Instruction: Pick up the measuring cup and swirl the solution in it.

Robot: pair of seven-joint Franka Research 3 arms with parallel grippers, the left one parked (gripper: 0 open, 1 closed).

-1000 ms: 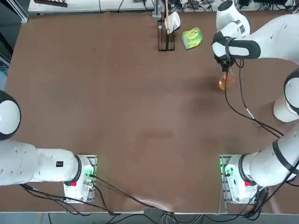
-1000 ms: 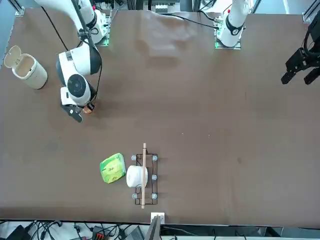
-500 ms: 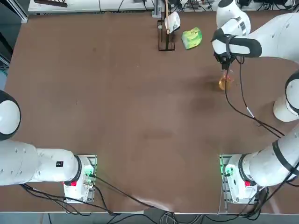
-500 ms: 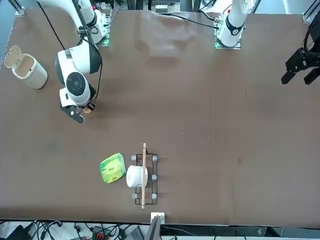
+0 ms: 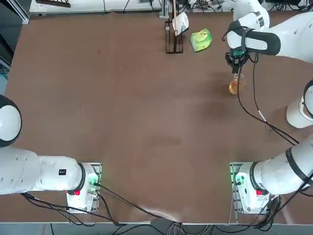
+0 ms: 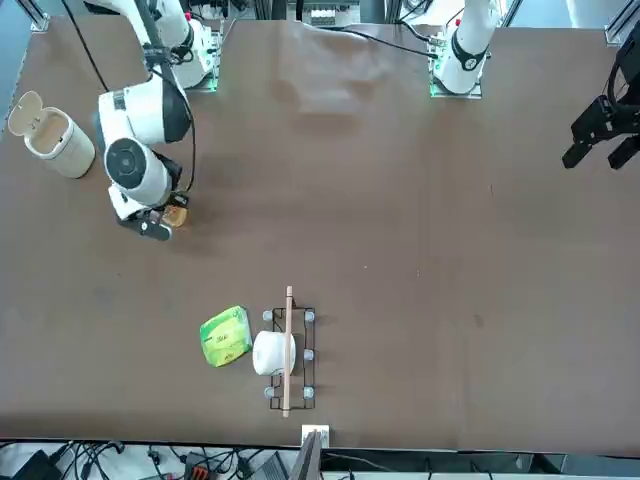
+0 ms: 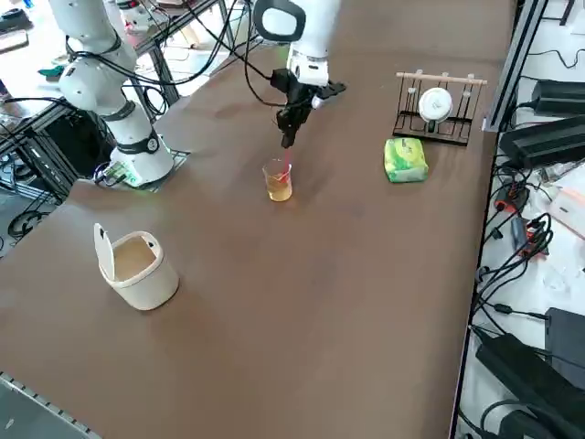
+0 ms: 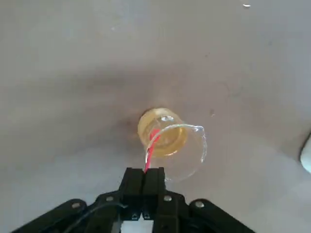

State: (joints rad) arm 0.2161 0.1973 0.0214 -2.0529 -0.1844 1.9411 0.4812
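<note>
- The measuring cup [image 7: 278, 180] stands upright on the brown table [image 5: 122, 112], over on the robot's right side, with the orange solution [image 8: 162, 136] pooled in its base
- The right gripper [image 8: 149, 175] hangs directly above the cup's rim, fingers pressed together on the top end of a thin red rod [image 8: 149, 151]
- The rod slants down from the fingertips into the liquid, so the gripper is joined to the cup only through this stirrer, not through the glass
- The cup's axis runs vertically, in line with the gripper's downward reach
- Judging from this, any swirling turns on circling the rod inside the mouth without tipping the cup
- The green-yellow packet [image 7: 405, 159] lies well apart
</note>
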